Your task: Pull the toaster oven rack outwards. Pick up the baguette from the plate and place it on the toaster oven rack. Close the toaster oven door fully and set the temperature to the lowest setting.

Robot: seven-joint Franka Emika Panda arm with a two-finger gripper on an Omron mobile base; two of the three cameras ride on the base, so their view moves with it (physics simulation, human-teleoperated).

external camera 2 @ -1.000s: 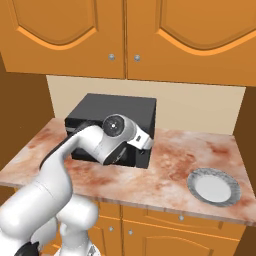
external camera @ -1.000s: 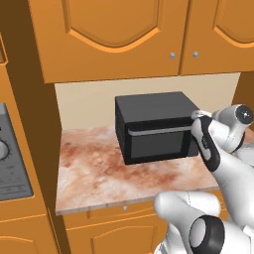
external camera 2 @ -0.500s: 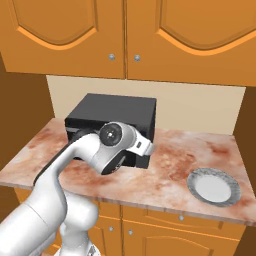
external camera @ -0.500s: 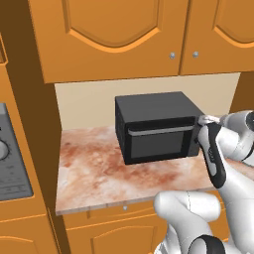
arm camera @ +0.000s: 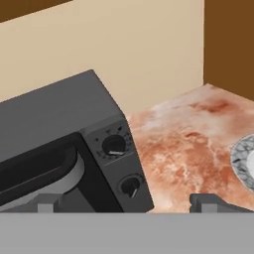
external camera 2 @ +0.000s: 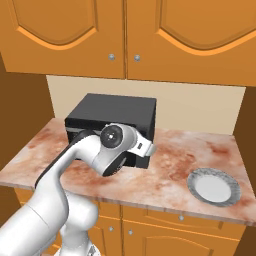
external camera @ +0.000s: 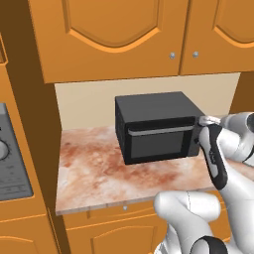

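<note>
Over the last second the arm has swung down and back from the toaster oven [external camera: 156, 126], carrying the gripper [arm camera: 129, 201] to just in front of its control strip with jaws spread wide and empty. The toaster oven door [external camera: 158, 141] looks shut. The plate [external camera 2: 214, 185] lies well right of the oven (its baguette cannot be made out), and the rack is hidden inside.

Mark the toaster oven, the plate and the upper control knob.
toaster oven [external camera: 154, 106]: left base view, on its black top.
plate [external camera 2: 214, 186]: right base view, on its pale centre.
upper control knob [arm camera: 114, 145]: hand view, on the dial face.
</note>
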